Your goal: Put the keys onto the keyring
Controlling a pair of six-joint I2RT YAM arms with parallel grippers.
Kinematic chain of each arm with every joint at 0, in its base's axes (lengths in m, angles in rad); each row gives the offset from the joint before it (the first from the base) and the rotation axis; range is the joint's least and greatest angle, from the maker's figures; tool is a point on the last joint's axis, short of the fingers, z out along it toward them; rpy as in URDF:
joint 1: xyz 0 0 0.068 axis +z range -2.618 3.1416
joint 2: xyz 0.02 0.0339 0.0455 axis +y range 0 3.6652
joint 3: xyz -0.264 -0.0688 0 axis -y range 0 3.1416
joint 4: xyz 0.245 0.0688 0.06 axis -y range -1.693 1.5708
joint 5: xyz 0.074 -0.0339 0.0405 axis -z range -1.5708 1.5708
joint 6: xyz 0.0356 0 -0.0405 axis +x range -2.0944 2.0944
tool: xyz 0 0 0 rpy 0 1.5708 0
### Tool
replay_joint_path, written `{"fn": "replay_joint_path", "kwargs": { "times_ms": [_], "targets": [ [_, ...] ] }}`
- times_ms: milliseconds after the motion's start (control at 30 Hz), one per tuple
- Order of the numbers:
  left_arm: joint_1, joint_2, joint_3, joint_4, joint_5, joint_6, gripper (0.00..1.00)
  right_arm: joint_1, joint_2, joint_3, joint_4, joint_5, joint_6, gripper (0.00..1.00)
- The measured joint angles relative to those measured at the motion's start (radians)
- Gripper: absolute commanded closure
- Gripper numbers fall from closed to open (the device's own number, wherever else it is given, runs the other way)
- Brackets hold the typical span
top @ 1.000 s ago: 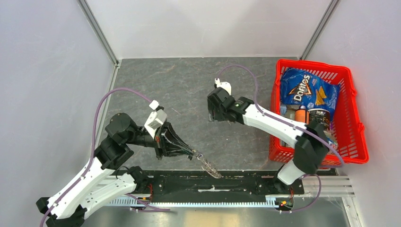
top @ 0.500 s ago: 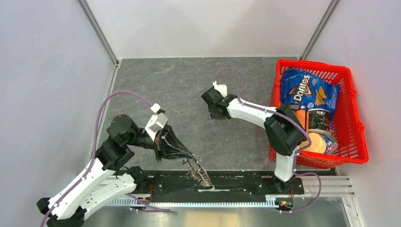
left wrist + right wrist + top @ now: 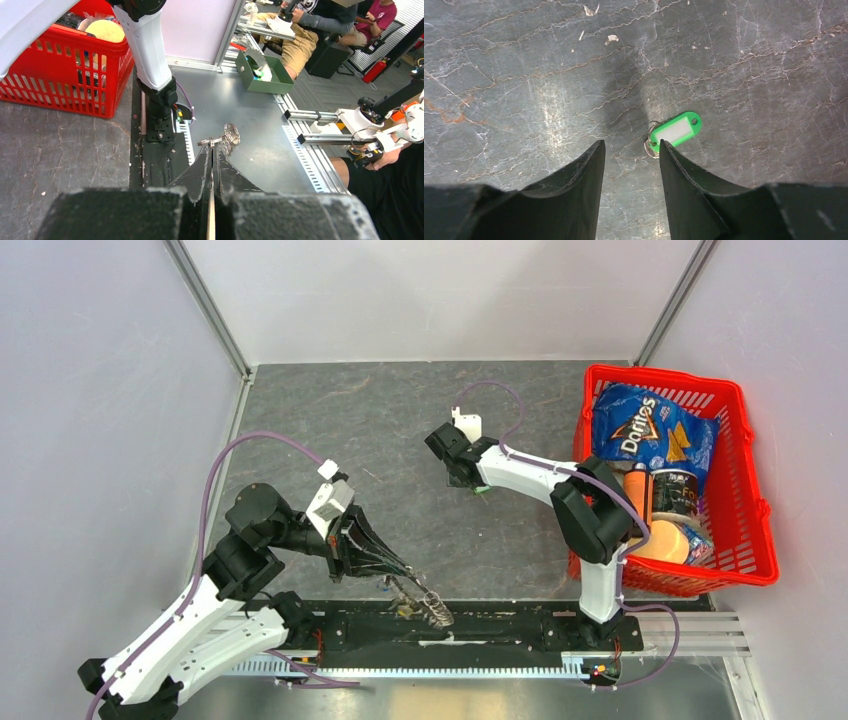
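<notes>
My left gripper [image 3: 403, 576] is shut on the keyring [image 3: 431, 606], a bristly bunch of grey metal that hangs past the fingertips over the black base rail. In the left wrist view the gripper [image 3: 212, 150] pinches a small loop of the keyring [image 3: 230, 136]. My right gripper [image 3: 631, 145] is open, pointing down at the table near the middle. The green-headed key [image 3: 675, 130], with a small metal ring, lies flat just beyond the right fingertip [image 3: 665, 147], outside the jaws. It also shows in the top view [image 3: 481, 490] beside the right gripper [image 3: 458, 462]. The black-headed key is out of view.
A red basket [image 3: 680, 578] holding a Doritos bag [image 3: 650, 435] and other groceries stands at the right. The black base rail [image 3: 500, 625] runs along the near edge. The right arm's base [image 3: 161, 112] and the basket [image 3: 60, 92] show in the left wrist view.
The right arm folded its elbow in and its gripper moved down; the green key now shows beside it. The left gripper turned slightly, and the keyring swung left.
</notes>
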Motion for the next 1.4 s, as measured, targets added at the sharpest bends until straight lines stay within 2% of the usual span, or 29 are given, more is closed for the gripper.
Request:
{"fn": "replay_joint_path", "kwargs": {
  "times_ms": [1400],
  "targets": [
    [0.000,-0.011,0.000,-0.022,0.003,0.018,0.98,0.000,0.091,0.010,-0.010,0.093,-0.001,0.68]
  ]
}}
